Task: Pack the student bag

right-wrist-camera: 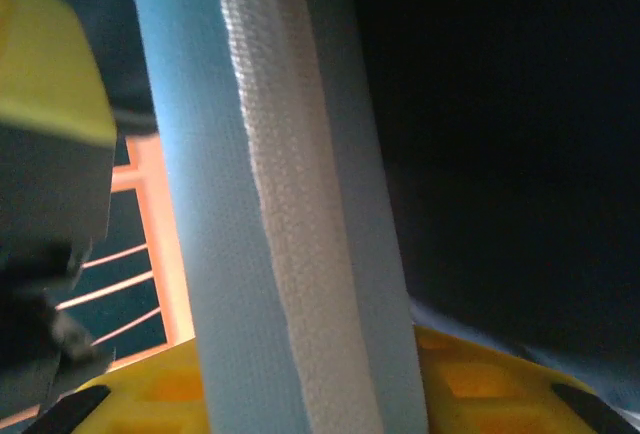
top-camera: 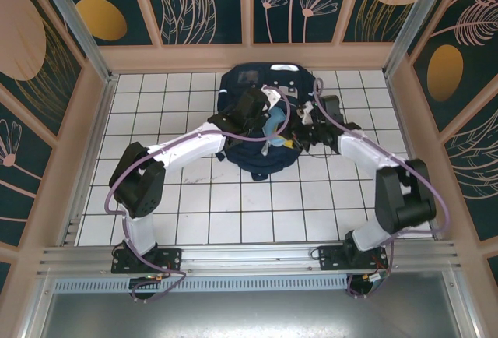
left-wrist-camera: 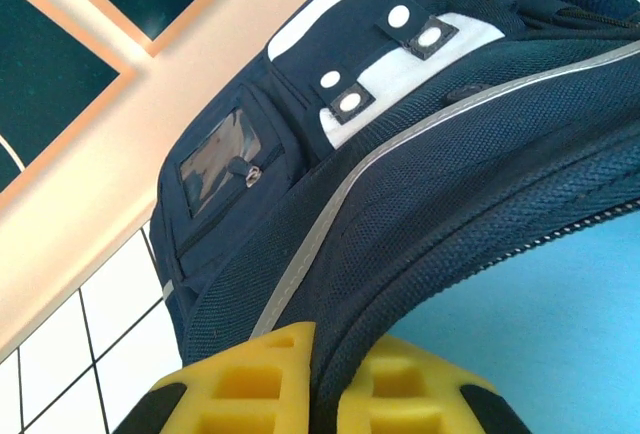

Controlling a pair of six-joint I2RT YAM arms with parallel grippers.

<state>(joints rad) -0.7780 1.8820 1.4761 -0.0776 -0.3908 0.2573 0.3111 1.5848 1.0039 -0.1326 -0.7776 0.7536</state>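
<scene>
- Left wrist view: the left claw [left-wrist-camera: 322, 389], with two yellow ribbed plastic fingers [left-wrist-camera: 245, 384], is pressed together on the bag [left-wrist-camera: 420, 184]. It pinches a fold of the rim just beside the zip teeth.
- The bag is navy with a coarse, grainy weave, crossed by a thin curved grey piping. White patches carry round snaps on black square tabs, and a small pocket with a glossy clear window sits lower left.
- A smooth pale-blue surface shows under the rim at the right; I cannot tell what it belongs to.
- Top external view: the bag [top-camera: 237, 85] lies as a rounded dark heap on the white-tiled tabletop [top-camera: 187, 200], central and towards the far wall. Both claws meet over it.
- A blue item [top-camera: 274, 129] sits between the two claws, over the bag.
- Right wrist view: the right claw [right-wrist-camera: 320, 399] is part open around the blue item [right-wrist-camera: 190, 204]. The item is flat and matte, with a white pebbled band along its length, and it runs down between the yellow fingers [right-wrist-camera: 480, 389]. Dark fabric lies to its right.
</scene>
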